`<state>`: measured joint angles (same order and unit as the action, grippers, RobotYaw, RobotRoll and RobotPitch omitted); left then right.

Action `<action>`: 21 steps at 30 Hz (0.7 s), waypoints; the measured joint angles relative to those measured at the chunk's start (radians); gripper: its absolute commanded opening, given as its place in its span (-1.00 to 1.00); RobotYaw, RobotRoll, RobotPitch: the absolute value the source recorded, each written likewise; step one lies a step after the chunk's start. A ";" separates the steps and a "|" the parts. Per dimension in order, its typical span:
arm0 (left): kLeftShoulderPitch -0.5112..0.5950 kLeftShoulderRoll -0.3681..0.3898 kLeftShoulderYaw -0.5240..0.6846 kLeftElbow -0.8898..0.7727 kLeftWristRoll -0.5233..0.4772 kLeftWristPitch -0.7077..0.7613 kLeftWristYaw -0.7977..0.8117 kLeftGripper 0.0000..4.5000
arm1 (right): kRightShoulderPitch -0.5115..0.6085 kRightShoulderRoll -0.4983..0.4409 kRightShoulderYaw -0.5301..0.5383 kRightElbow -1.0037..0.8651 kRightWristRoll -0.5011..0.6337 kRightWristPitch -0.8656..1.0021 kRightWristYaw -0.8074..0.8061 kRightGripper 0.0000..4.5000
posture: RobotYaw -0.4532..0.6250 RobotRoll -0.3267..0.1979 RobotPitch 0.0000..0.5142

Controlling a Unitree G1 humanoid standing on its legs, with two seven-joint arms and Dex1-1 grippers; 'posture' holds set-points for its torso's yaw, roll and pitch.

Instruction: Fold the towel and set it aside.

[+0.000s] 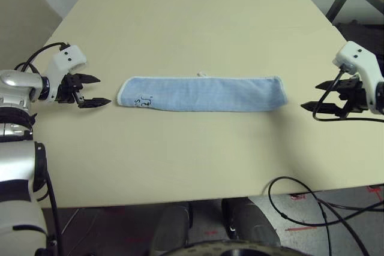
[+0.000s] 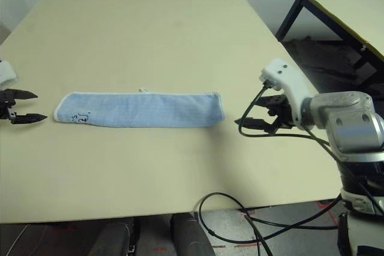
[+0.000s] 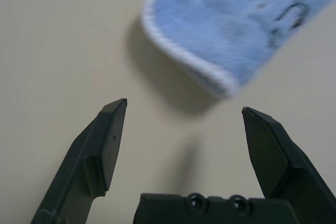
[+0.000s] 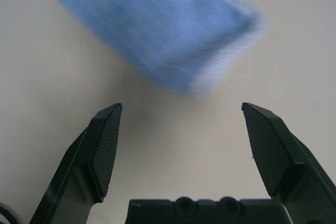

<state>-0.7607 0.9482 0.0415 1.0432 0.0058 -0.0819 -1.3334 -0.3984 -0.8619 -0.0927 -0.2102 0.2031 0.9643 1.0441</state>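
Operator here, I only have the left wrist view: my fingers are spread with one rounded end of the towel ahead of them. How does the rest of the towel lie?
Observer: The towel lies as a long, narrow folded strip across the table, running from near the left gripper toward the right gripper.
Operator: Is the right gripper holding the far end?
Observer: No. Its fingers are open, and it stands just off that end, touching nothing.
Operator: Anything along the towel's edges that I should know about?
Observer: A small white loop sticks out from the long edge farther from the robot, about midway along.
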 measured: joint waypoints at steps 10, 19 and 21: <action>0.148 -0.103 0.029 -0.185 -0.073 0.112 0.116 0.99 | 0.009 0.111 0.043 0.054 -0.044 -0.113 -0.232 1.00 | -0.17 0.25 -0.48; 0.149 -0.164 0.028 -0.190 -0.080 0.099 0.207 0.99 | 0.008 0.119 0.077 0.072 -0.043 -0.132 -0.264 1.00 | -0.19 0.25 -0.52; 0.149 -0.171 0.028 -0.190 -0.080 0.099 0.213 0.91 | 0.006 0.127 0.078 0.075 -0.042 -0.132 -0.270 0.86 | -0.19 0.25 -0.52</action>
<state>-0.6119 0.7770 0.0699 0.8531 -0.0738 0.0174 -1.1206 -0.3923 -0.7354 -0.0147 -0.1353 0.1607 0.8326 0.7744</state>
